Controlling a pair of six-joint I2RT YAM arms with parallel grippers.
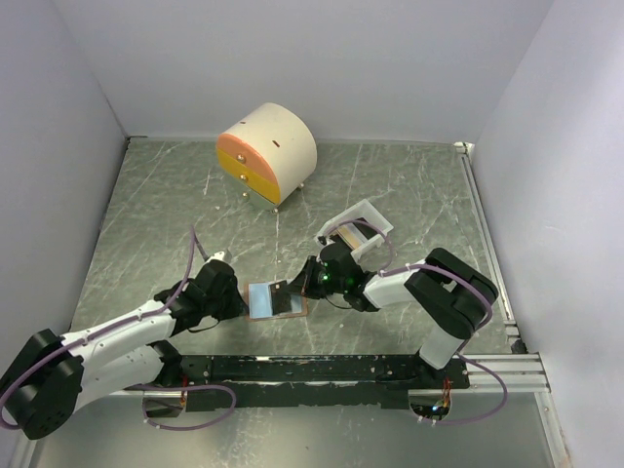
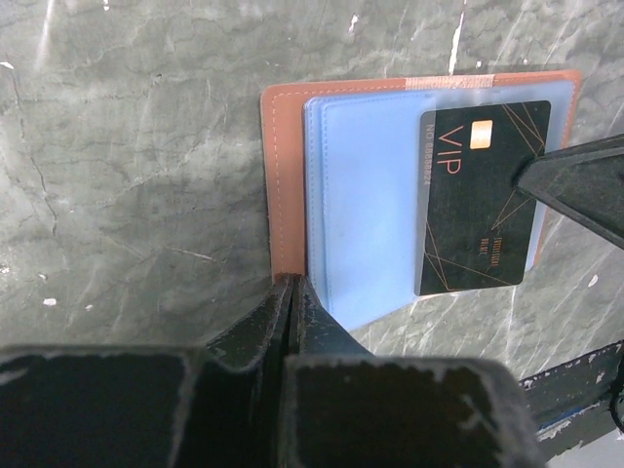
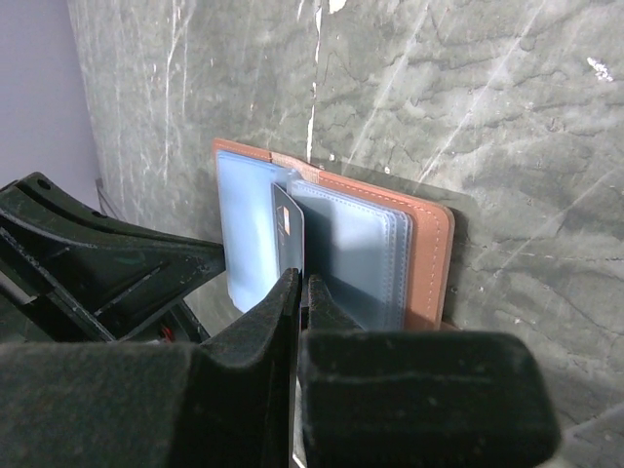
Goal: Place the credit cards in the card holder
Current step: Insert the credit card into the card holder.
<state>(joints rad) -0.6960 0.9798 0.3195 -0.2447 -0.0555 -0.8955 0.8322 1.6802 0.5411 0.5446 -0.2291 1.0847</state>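
The salmon-pink card holder [image 1: 259,302] lies open on the table, its pale blue plastic sleeves up; it also shows in the left wrist view [image 2: 283,175] and the right wrist view [image 3: 429,249]. My left gripper [image 1: 238,301] [image 2: 292,285] is shut on the holder's near left edge. My right gripper [image 1: 300,284] [image 3: 301,283] is shut on a black VIP credit card [image 2: 483,200] [image 3: 289,226]. The card lies partly over the sleeves at the holder's right side, its end sticking out past the sleeve edge. The right gripper's finger [image 2: 580,185] shows at the card's right edge.
A small white tray [image 1: 371,216] stands just behind the right wrist, its contents mostly hidden. A round cream cabinet with orange-yellow drawers [image 1: 268,154] stands at the back. A black rail [image 1: 322,369] runs along the near edge. White walls enclose the marbled table.
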